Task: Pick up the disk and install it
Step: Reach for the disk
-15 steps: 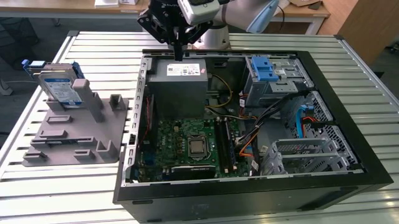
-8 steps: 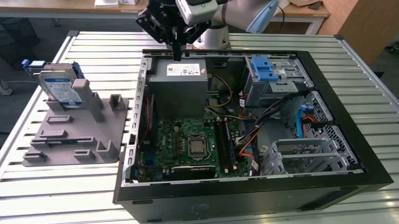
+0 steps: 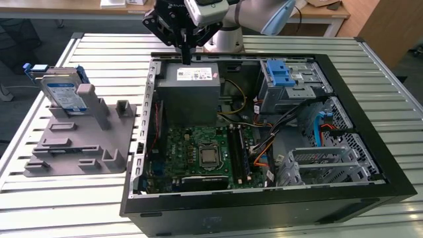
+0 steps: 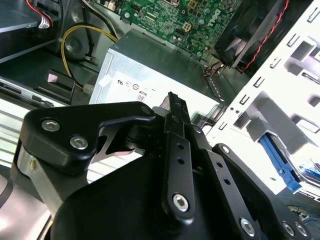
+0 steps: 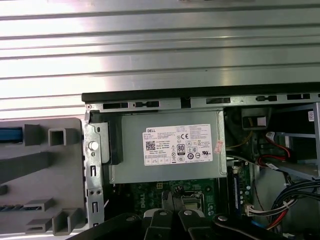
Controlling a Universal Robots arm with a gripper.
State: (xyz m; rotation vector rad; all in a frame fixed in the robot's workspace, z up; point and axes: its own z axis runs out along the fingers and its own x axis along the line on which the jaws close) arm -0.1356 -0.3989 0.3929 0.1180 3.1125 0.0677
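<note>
Here's the arm [image 3: 258,15], reaching in from twelve o'clock in the exterior view with its wrist turned so the hand [image 3: 187,58] points straight down. The hand hangs over the far edge of the open computer case [image 3: 370,193], its tip just above the power supply [image 3: 191,94], close to that box's back rim. The fingers [image 3: 187,49] are drawn together into one thin black point, with nothing between them. That's a closed, empty hand.

In the second wrist view the hand [image 4: 175,102] is seen from behind, its black linkages folded in tight, with the power supply [image 4: 130,75] right below the tip and the green motherboard [image 4: 165,20] beyond it. The first wrist view looks squarely down on the power supply [image 5: 170,150] and its white sticker [image 5: 177,145].

And the disk [image 3: 63,94]? It's well apart from the hand, out at nine o'clock from the case in the exterior view. It stands on edge in the grey holder [image 3: 79,144] on the slatted tabletop [image 3: 66,198], blue rails on its sides, with its label facing the camera. It sits untouched, outside the case.
</note>
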